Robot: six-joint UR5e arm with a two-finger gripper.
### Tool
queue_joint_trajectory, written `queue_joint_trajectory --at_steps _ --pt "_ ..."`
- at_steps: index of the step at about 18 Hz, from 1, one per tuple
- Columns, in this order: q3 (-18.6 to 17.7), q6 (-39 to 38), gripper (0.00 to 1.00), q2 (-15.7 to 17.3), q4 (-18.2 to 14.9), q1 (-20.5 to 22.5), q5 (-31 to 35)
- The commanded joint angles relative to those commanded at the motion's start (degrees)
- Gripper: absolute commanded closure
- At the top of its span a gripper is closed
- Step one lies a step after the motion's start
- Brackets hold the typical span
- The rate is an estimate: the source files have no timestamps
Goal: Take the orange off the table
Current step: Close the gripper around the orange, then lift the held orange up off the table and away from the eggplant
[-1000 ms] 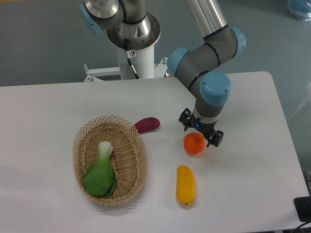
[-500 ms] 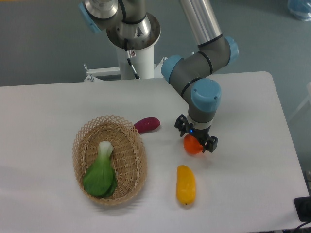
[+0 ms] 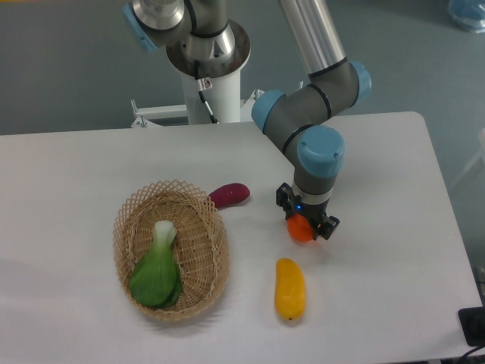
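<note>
While the arm reaches down from above, things lie as follows, each placed relative to the wicker basket:

- the table (image 3: 91, 174), white, carries everything; its rounded corner shows at far right;
- the wicker basket (image 3: 171, 249) sits left of centre; a green leafy vegetable (image 3: 157, 271) lies inside it;
- the gripper (image 3: 306, 220) is down to the right of the basket, its fingers straddling the orange; whether they press it I cannot tell;
- a yellow-orange fruit (image 3: 290, 288) lies right of the basket, nearer the front edge;
- a purple vegetable (image 3: 229, 194) lies just beside the basket's upper right rim;
- the orange (image 3: 301, 228) rests between the fingers, partly hidden.
</note>
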Motion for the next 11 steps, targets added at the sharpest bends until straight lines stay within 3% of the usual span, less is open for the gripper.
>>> queue_joint_trajectory --at_steps 11 --pt "9.0 -0.7 0.28 0.2 -1.1 1.3 0.4"
